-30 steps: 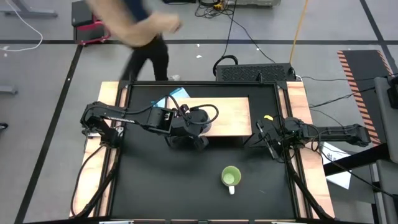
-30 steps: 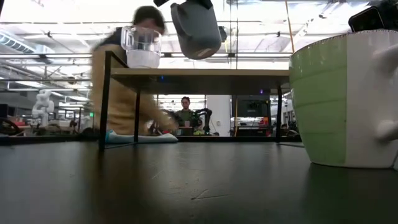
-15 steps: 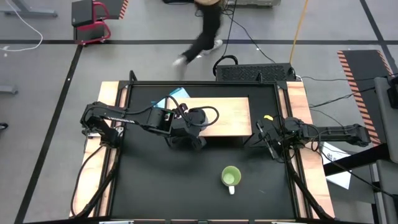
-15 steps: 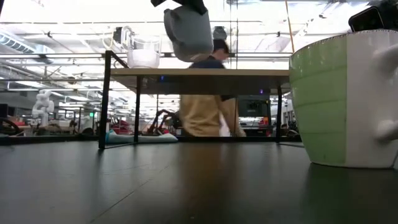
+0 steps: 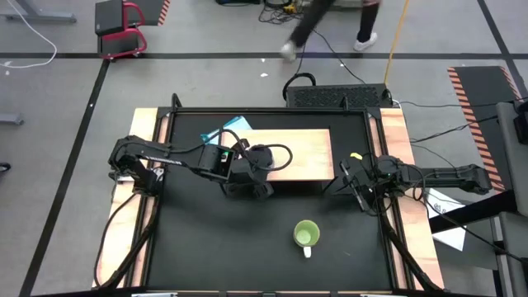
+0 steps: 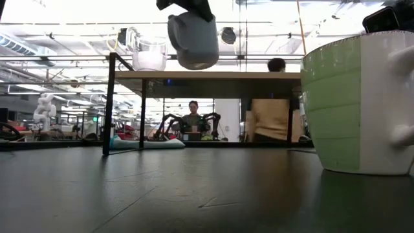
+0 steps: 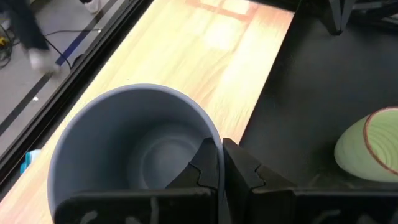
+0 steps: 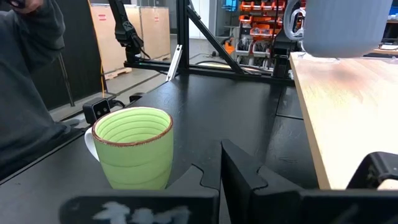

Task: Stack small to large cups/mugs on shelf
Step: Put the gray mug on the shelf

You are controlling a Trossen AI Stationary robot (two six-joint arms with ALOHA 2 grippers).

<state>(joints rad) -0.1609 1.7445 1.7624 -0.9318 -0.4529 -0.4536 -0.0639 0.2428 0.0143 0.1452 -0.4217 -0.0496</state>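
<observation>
The grey-blue mug (image 6: 192, 39) hangs in my left gripper (image 7: 219, 152) just above the left part of the light wooden shelf (image 5: 301, 155); from above the mug (image 5: 259, 157) sits over the shelf's near edge. The small clear glass cup (image 6: 149, 53) stands on its base on the shelf's left end, beside the held mug. On the black table, toward the near edge, the green mug with a white handle (image 5: 307, 235) stands upright. My right gripper (image 8: 221, 163) is shut and waits by the shelf's right end, with the green mug (image 8: 133, 148) in front of it. My left gripper pinches the grey-blue mug's wall at its rim (image 7: 210, 132), one finger (image 7: 202, 169) inside the mug and the other (image 7: 244, 173) outside. The fingers come from above, pointing down. The mug is lifted clear, mouth up and somewhat tilted, its base (image 6: 194, 63) just above the shelf top.
A blue cloth-like thing (image 5: 226, 132) lies behind the shelf's left end. The shelf stands on thin black legs (image 6: 107, 103) with open space under it. Bare black table (image 5: 223, 239) lies left of the green mug. People move in the room beyond the far edge.
My left gripper has carried the grey-blue mug a little toward the table's left, nearer the glass cup, and slightly down toward the shelf top. A person behind the far edge has walked from left to right.
</observation>
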